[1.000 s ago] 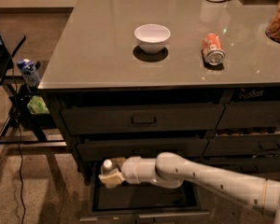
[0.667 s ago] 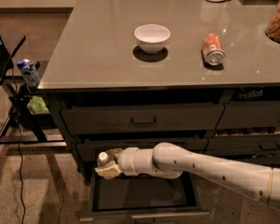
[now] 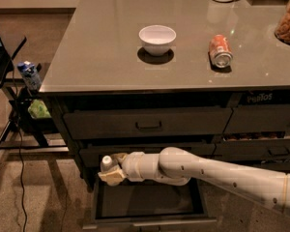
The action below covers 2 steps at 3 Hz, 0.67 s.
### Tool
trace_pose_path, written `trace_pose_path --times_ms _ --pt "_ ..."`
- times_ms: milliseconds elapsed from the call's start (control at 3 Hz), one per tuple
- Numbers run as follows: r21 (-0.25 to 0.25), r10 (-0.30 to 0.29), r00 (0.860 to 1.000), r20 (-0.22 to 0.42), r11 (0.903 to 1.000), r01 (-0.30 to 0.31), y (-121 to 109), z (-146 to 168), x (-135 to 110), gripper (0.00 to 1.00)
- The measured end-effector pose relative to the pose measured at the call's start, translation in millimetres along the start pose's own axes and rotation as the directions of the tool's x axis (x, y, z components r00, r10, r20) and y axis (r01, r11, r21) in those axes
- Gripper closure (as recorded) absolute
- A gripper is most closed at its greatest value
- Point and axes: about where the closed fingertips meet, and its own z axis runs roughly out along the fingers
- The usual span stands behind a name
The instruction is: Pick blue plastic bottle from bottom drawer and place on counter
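While the bottom drawer (image 3: 150, 201) sits open, gripper (image 3: 108, 173) hangs over its left end, fingers (image 3: 113, 179) clamped on one upright blue plastic bottle (image 3: 107, 162). On the tabletop (image 3: 101, 42): one bowl (image 3: 157, 38), one red can (image 3: 220, 50).

A speckled floor (image 3: 38, 197) is lying dimly lit; a black side table (image 3: 5, 74) is standing left, cable (image 3: 20, 178) trailing. The gripper (image 3: 111, 174) is hanging low before the cabinet (image 3: 183, 122).
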Motion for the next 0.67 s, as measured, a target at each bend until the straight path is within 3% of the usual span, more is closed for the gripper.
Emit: trace_pose_path --times_ms 667 --pt "0.071 -0.023 0.999 -0.033 0.9971 0.026 14.7 -32.3 -46.4 1.00"
